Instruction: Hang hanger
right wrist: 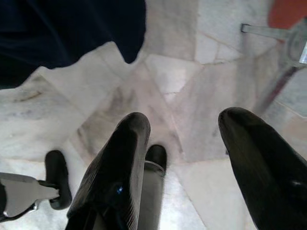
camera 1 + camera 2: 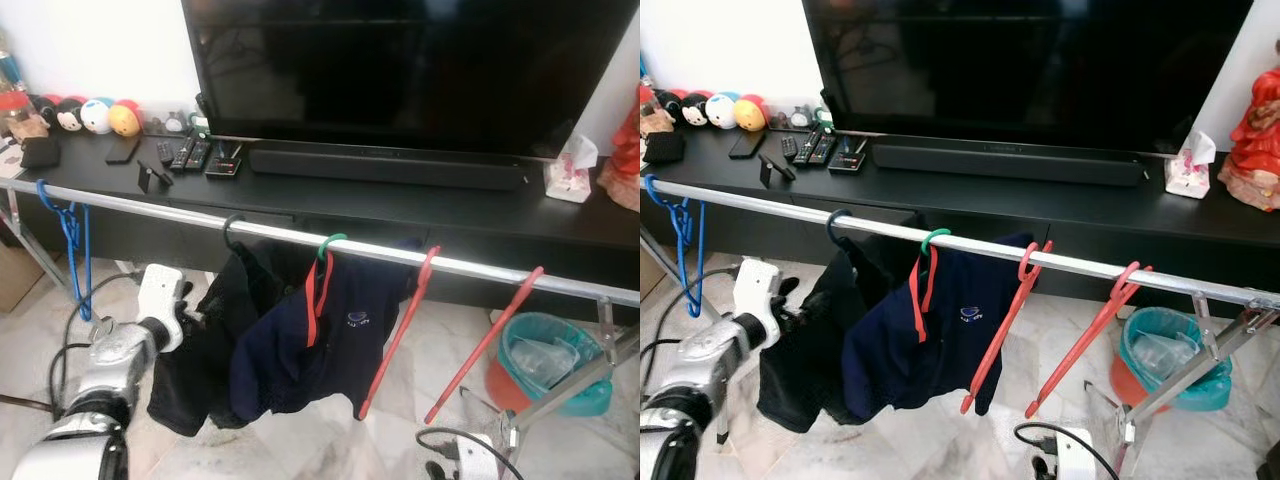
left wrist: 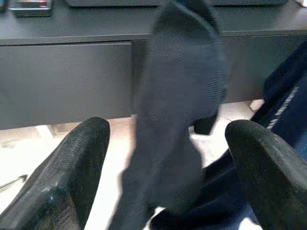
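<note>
At far left a blue plastic hanger (image 2: 70, 235) hangs bare on the long silver metal rail (image 2: 150, 208). My left gripper (image 3: 163, 158) sits low beside the black garment (image 2: 195, 350), its two fingers spread wide around the cloth, gripping nothing. That garment hangs from a dark hooked hanger (image 2: 232, 232) on the rail. Next come a navy shirt (image 2: 320, 340) on a green-hooked hanger (image 2: 330, 245), then two bare red plastic hangers (image 2: 1005, 330), (image 2: 1090, 335), each hooked on the rail with its long axis slanting down to the left. I judge the hanger light and stiff, best taken near its hook; the cloth is soft and would slip. My right gripper (image 1: 182, 158) hangs over the pale marble floor (image 1: 192, 81), fingers well apart and empty.
</note>
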Available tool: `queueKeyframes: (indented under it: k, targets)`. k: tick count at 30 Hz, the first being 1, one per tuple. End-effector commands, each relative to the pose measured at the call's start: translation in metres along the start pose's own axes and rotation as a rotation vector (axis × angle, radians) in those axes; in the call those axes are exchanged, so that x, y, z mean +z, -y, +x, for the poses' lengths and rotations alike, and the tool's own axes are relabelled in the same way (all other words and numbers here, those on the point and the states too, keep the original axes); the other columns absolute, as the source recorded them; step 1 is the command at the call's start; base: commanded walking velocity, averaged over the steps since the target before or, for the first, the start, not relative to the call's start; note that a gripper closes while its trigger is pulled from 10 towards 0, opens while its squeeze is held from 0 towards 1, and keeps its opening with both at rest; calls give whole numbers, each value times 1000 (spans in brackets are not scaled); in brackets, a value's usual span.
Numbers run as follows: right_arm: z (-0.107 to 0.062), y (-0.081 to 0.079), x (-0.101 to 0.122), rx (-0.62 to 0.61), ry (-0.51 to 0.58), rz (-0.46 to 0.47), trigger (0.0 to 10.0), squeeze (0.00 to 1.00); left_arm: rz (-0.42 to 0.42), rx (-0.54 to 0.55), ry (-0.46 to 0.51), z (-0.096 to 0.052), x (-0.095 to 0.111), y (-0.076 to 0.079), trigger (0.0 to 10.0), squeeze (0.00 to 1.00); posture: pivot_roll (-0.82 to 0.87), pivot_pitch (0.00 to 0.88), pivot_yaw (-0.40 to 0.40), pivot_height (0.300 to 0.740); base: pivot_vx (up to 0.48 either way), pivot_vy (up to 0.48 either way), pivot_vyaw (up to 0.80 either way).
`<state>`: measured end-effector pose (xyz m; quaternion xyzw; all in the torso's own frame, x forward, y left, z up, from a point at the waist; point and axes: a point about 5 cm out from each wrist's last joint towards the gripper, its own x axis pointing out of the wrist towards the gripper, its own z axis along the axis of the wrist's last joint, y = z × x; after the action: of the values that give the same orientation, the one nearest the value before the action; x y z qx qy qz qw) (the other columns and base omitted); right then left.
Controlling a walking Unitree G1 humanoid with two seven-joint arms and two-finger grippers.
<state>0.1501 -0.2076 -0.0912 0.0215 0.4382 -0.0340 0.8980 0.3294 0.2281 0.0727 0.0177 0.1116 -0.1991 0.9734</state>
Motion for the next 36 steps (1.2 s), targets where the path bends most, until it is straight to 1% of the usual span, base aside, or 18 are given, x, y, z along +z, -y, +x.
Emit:
queueKeyframes:
  k: [1, 6, 9, 11, 13, 15, 16, 19, 20, 21, 22, 23, 25, 27, 28, 30, 34, 36]
  targets:
    - [-1, 3, -1, -6, 3, 11, 10000, 0, 23, 2, 21, 3, 8, -1, 10000, 0, -56, 0, -9, 740, 0, 0, 0]
    - [-5, 7, -11, -14, -20, 15, 10000, 0, 23, 8, 3, 9, 4, 7, 10000, 0, -56, 0, -10, 740, 0, 0, 0]
    - [-9, 18, -16, -28, -36, 19, 10000, 0, 32, 70, -29, 11, 0, 8, 10000, 0, -65, 0, -10, 740, 0, 0, 0]
    - [-10, 21, -18, -32, -41, 21, 10000, 0, 35, 95, -43, 12, -3, 8, 10000, 0, -67, 0, -10, 740, 0, 0, 0]
    - [-10, 21, -19, -32, -42, 21, 10000, 0, 38, 101, -48, 12, -3, 9, 10000, 0, -67, 0, -10, 740, 0, 0, 0]
    - [-7, 22, -11, -34, -33, 21, 10000, 0, 36, 116, -57, 13, -5, 11, 10000, 0, -71, 0, -11, 740, 0, 0, 0]
    - [-4, 20, -3, -32, -24, 19, 10000, 0, 26, 125, -66, 15, -8, 13, 10000, 0, -71, 0, -11, 740, 0, 0, 0]
    - [-1, 17, 4, -29, -17, 16, 10000, 0, 9, 125, -73, 15, -10, 15, 10000, 0, -72, 0, -12, 740, 0, 0, 0]
    - [3, 10, 11, -22, -9, 11, 10000, 0, -11, 104, -82, 16, -12, 19, 10000, 0, -74, 0, -11, 740, 0, 0, 0]
    - [3, 10, 11, -22, -9, 11, 10000, 0, -11, 104, -82, 16, -12, 19, 10000, 0, -74, 0, -11, 740, 0, 0, 0]
    - [5, 6, 15, -18, -5, 9, 10000, 0, -21, 86, -84, 17, -13, 21, 10000, 0, -74, 0, -11, 740, 0, 0, 0]
    - [8, -1, 22, -12, 2, 7, 10000, 0, -43, 48, -82, 18, -15, 26, 10000, 0, -73, 0, -12, 740, 0, 0, 0]
    - [11, -11, 28, -3, 9, 4, 10000, 0, -41, 25, -81, 19, -15, 28, 10000, 0, -71, 0, -13, 740, 0, 0, 0]
    - [12, -18, 29, 5, 13, 2, 10000, 0, -34, 28, -76, 19, -13, 28, 10000, 0, -71, 0, -13, 740, 0, 0, 0]
    - [12, -22, 30, 11, 15, 0, 10000, 0, -10, 45, -69, 20, -11, 26, 10000, 0, -70, 0, -12, 740, 0, 0, 0]
    - [13, -24, 30, 13, 16, 0, 10000, 0, -2, 59, -64, 20, -10, 25, 10000, 0, -70, 0, -12, 740, 0, 0, 0]
    - [13, -25, 30, 14, 22, -3, 10000, 0, 37, 160, -30, 21, 0, 16, 10000, 0, -70, 0, -13, 740, 0, 0, 0]
    - [13, -25, 31, 14, 24, -3, 10000, 0, 40, 173, -29, 21, 1, 15, 10000, 0, -72, 0, -11, 740, 0, 0, 0]
